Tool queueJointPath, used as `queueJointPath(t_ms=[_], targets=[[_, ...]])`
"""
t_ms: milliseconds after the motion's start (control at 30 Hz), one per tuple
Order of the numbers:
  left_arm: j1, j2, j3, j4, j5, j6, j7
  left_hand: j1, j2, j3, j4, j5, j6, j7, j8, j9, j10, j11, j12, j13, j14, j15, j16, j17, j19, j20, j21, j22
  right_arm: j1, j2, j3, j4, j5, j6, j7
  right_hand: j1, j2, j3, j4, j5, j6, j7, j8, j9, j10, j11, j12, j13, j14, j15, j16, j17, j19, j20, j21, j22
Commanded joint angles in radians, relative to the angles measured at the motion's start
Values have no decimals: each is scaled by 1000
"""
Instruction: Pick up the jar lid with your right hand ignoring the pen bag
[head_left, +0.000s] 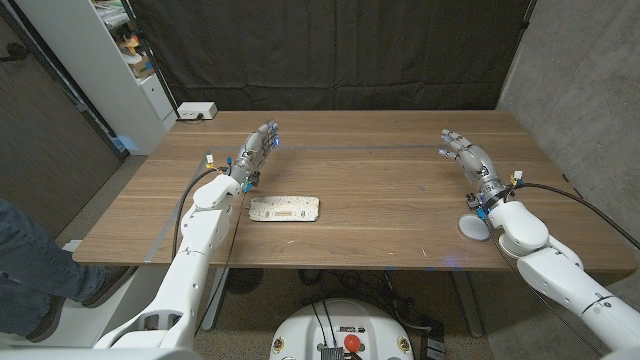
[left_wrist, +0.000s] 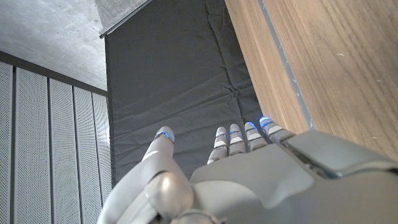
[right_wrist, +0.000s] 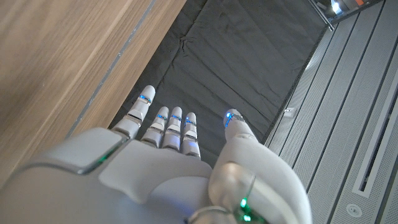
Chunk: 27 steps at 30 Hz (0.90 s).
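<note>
A wooden bench (head_left: 380, 210) seen from above, with a robot arm reaching in from each lower corner; the right hand (head_left: 463, 151) is raised over the right side of the bench, fingers spread apart and holding nothing; the left hand (head_left: 258, 148) is up on the left side, fingers likewise apart and empty. The jar lid (head_left: 472, 227), a small pale disc, lies flat near the front right edge of the bench, just beside the right forearm and behind the hand's reach, partly hidden by the wrist; the pen bag (head_left: 284, 209), a pale flat pouch, lies left of centre near the left arm, well apart from the lid. The lid looks light, thin and rigid, probably smooth; lying flush on the wood, it likely offers little to grip, so pinching across its rim between thumb and fingers seems the best hold, with some risk of it sliding.
</note>
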Motion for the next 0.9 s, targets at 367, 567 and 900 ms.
queueJointPath(t_ms=[367,567,900], targets=[[5,2,5,-6,3,5,0,3,11,6,2,4,8,1,5,2,4,0,7,-1,4,4,2,2,-1,9,1,6,-105,-63,74,-115,-225,-80,-116,9,-4,-3,-1,9,-2,-11,2,-1,-3,-9,2,-5,-5,4,-1,-7,-4,5,-14,4],[-1,2,8,3,5,6,1,4,11,6,2,4,10,2,6,2,4,-1,7,-1,4,4,2,2,-1,11,1,6,-133,-79,99,-147,-276,-112,-129,13,-4,-3,-4,9,-4,-14,2,-3,-7,-12,1,-7,-7,5,-3,-11,-10,8,-21,4],[-11,1,11,13,5,5,4,4,12,6,1,3,9,1,5,2,4,0,7,-1,3,4,2,2,-4,12,1,6,-205,-118,162,-219,-335,-186,-123,22,-6,-2,-8,11,-11,-17,-1,-4,-17,-16,-1,-10,-15,7,-7,-20,-15,14,-32,4]])
